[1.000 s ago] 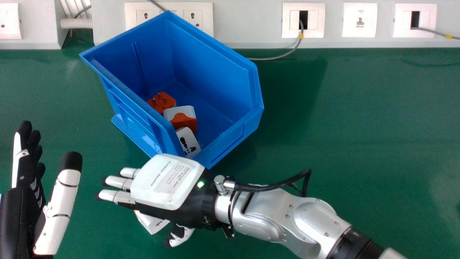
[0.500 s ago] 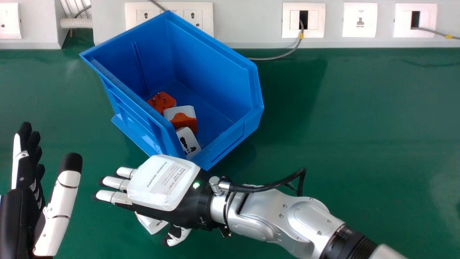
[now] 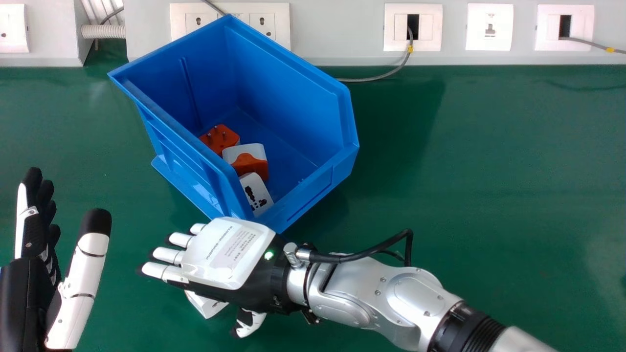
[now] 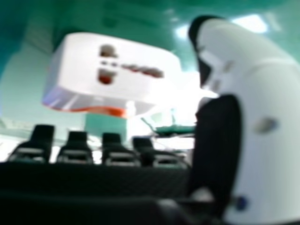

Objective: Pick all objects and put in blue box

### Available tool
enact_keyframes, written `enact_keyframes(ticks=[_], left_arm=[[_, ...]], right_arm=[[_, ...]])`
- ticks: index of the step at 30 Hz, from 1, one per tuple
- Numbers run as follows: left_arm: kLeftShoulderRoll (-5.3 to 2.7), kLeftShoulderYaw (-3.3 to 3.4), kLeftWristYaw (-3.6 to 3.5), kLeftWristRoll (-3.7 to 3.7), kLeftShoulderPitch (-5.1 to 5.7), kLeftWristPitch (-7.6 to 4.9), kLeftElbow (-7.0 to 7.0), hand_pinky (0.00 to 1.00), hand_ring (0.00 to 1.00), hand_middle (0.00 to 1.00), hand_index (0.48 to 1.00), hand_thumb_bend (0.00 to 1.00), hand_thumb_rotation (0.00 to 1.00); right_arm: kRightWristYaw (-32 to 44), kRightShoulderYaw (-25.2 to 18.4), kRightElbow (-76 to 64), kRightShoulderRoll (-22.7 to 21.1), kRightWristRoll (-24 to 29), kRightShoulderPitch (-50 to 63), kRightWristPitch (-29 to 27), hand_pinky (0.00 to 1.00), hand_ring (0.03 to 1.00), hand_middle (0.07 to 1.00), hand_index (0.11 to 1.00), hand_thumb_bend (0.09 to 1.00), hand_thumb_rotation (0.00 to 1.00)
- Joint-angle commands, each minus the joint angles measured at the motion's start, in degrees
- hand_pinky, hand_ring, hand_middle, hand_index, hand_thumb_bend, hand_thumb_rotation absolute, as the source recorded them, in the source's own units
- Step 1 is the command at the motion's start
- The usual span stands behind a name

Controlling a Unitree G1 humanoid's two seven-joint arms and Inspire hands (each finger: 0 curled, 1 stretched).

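Note:
Palm down over the table, my right hand [image 3: 227, 252] is open just in front of the blue box [image 3: 313, 181]. Under its palm a white adapter [image 3: 206, 304] lies on the table, mostly covered. In the right hand view this adapter [image 4: 117, 70], white with socket holes and an orange edge, sits between the fingers and thumb of my right hand [image 4: 262, 112], not gripped. My left hand [image 3: 78, 288] is open at the left edge of the head view. Inside the box are an orange adapter [image 3: 220, 138], a white-and-orange one [image 3: 249, 164] and a white one [image 3: 256, 194].
Behind the box runs a pale wall panel [image 3: 337, 34] with sockets. A grey cable [image 3: 376, 78] comes down from one outlet onto the green table [image 3: 489, 171]. Another black cable [image 3: 376, 249] loops above my right wrist.
My right hand's fingers have spread apart, and its arm has shifted slightly left. The thumb has moved a little in the last half second. The adapter under the palm stays put.

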Motion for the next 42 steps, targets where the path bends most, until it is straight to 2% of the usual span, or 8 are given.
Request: enact_keyframes(ticks=[1, 4, 8, 13, 24, 28, 34, 42], left_arm=[[-0.17, 0.03, 0.39, 0.25, 0.64, -0.51, -1.42, 1.00, 1.00, 1.00, 0.998, 0.65, 0.82], [-0.35, -0.14, 0.50, 0.37, 1.04, -0.46, -1.71, 1.00, 1.00, 1.00, 0.997, 0.65, 0.82], [-0.71, -0.71, 0.67, 0.87, 1.78, -0.62, -2.46, 1.00, 1.00, 1.00, 0.995, 0.66, 0.82], [-1.10, -1.24, 0.77, 1.24, 2.27, -0.39, -3.34, 0.99, 1.00, 0.99, 0.996, 0.65, 0.82], [-1.15, -0.95, 0.73, 1.13, 1.94, 0.20, -3.36, 0.99, 1.00, 1.00, 0.999, 0.63, 0.82], [-1.22, -1.00, 0.83, 1.23, 2.22, -0.01, -3.41, 0.99, 1.00, 1.00, 0.999, 0.63, 0.82], [-1.09, -0.72, 0.76, 0.87, 2.27, -0.21, -3.04, 1.00, 1.00, 1.00, 0.997, 0.62, 0.82], [-1.36, -1.04, 0.72, 0.80, 2.96, -0.39, -3.44, 1.00, 1.00, 1.00, 0.997, 0.63, 0.82]], right_arm=[[-1.3, 0.0, 0.9, 1.5, 0.4, -2.3, 0.3, 0.98, 1.000, 1.000, 0.996, 0.407, 0.00], [-1.6, 0.3, 2.5, 2.3, 0.4, -3.0, 0.6, 0.98, 1.000, 1.000, 0.998, 0.410, 0.00], [-0.9, 0.4, 4.4, 4.0, 0.6, -4.6, 1.4, 0.98, 1.000, 1.000, 0.999, 0.409, 0.00], [-1.4, 0.4, 6.8, 5.4, 1.0, -6.8, 1.1, 0.98, 1.000, 1.000, 0.999, 0.454, 0.00], [-4.5, 1.2, 10.1, 6.3, 1.0, -7.3, 0.9, 0.93, 1.000, 1.000, 0.978, 0.471, 0.00], [-4.0, 1.2, 10.4, 6.5, 1.3, -7.2, 1.1, 0.93, 0.999, 1.000, 0.972, 0.462, 0.00], [-3.4, 1.1, 10.2, 6.1, 1.4, -7.1, 1.3, 0.92, 0.992, 0.995, 0.953, 0.453, 0.00], [-3.8, 1.7, 11.5, 6.1, 0.8, -6.8, 1.7, 0.91, 0.980, 0.986, 0.936, 0.444, 0.00]])
